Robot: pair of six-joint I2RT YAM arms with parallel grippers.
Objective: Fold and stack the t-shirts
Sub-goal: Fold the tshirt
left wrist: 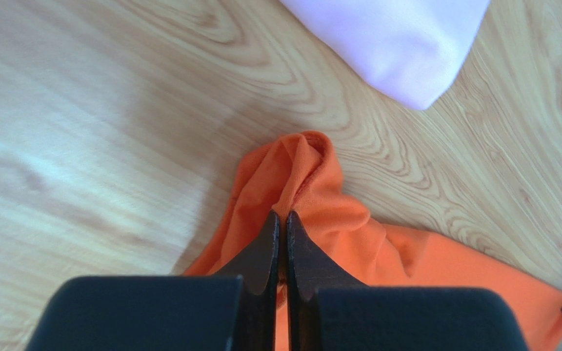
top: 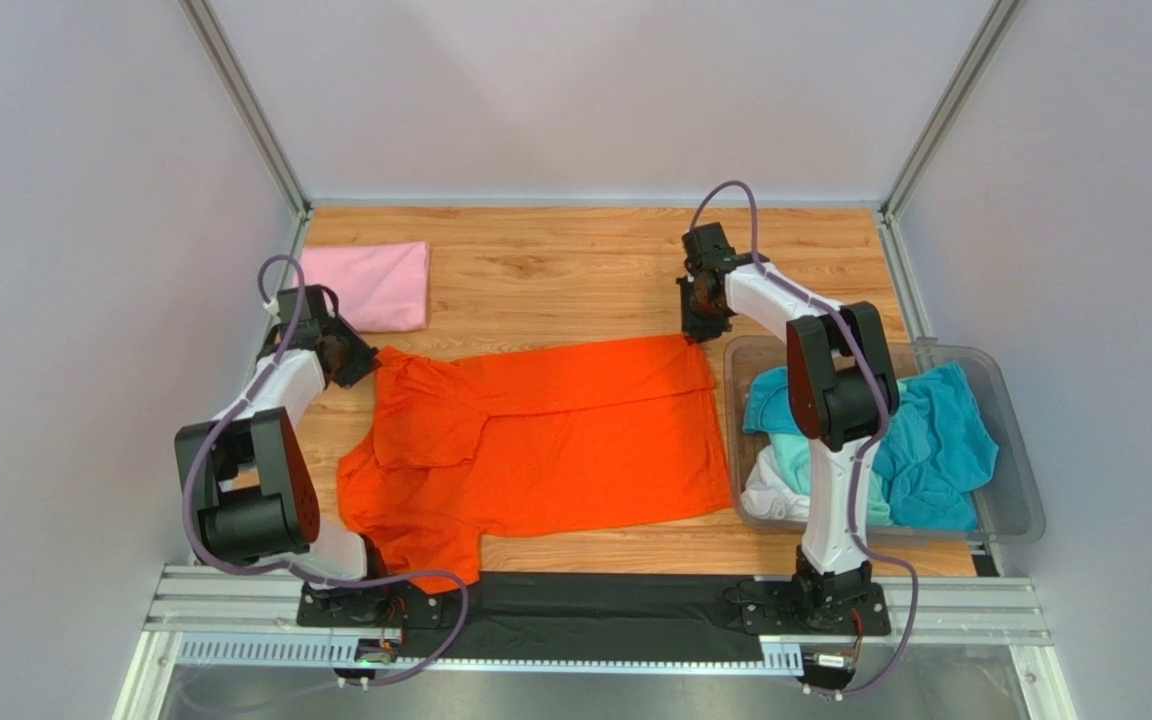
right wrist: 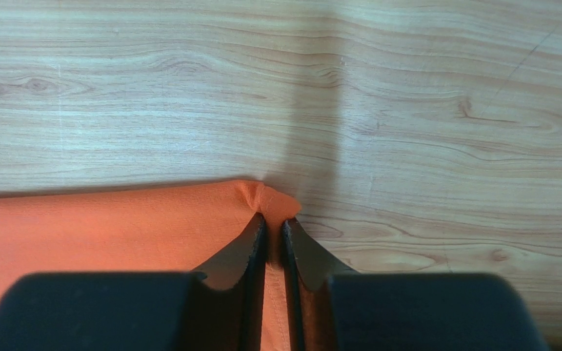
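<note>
A bright orange t-shirt [top: 537,443] lies spread across the middle of the wooden table. My left gripper [top: 345,357] is shut on its far left corner; the left wrist view shows the cloth [left wrist: 298,175] bunched between the closed fingers. My right gripper [top: 705,323] is shut on its far right corner, with the hem [right wrist: 262,201] pinched at the fingertips. A folded light pink t-shirt [top: 372,285] lies at the far left, its corner also in the left wrist view [left wrist: 401,44]. Teal [top: 935,435], mint and white shirts sit in the bin.
A clear plastic bin [top: 1018,480] stands at the right edge of the table, holding the crumpled shirts. Bare wood [top: 567,270] lies beyond the orange shirt. Grey walls and metal frame posts enclose the table.
</note>
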